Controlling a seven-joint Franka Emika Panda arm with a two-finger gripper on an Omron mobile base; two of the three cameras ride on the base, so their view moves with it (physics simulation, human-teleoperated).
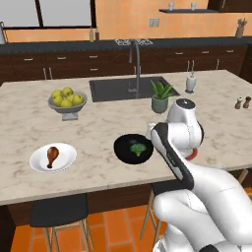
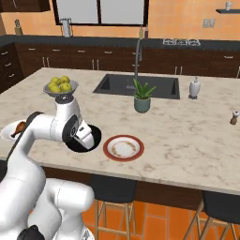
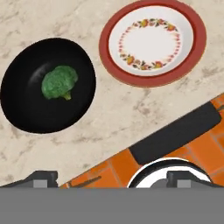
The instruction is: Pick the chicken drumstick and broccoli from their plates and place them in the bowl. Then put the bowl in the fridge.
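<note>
Already the small green broccoli floret [image 3: 59, 82] lies in the glossy black bowl [image 3: 26, 113]; the reddish-brown drumstick [image 1: 51, 156] waits on the plain white plate [image 1: 37, 162]. The hand [image 3: 111, 179], seemingly spread and empty, must cross the bench.

I find no readable text, label, brand, number or sign in any view. The red-rimmed plate [image 3: 152, 42] carries only a ring of small red and yellow flower ornaments, no lettering. The white soap bottle [image 1: 190, 82] by the sink and the two small shakers [image 1: 242, 102] on my counter are too small to show any print. The bottles on the back counter [image 1: 93, 35] are likewise too small and blurred to tell.
</note>
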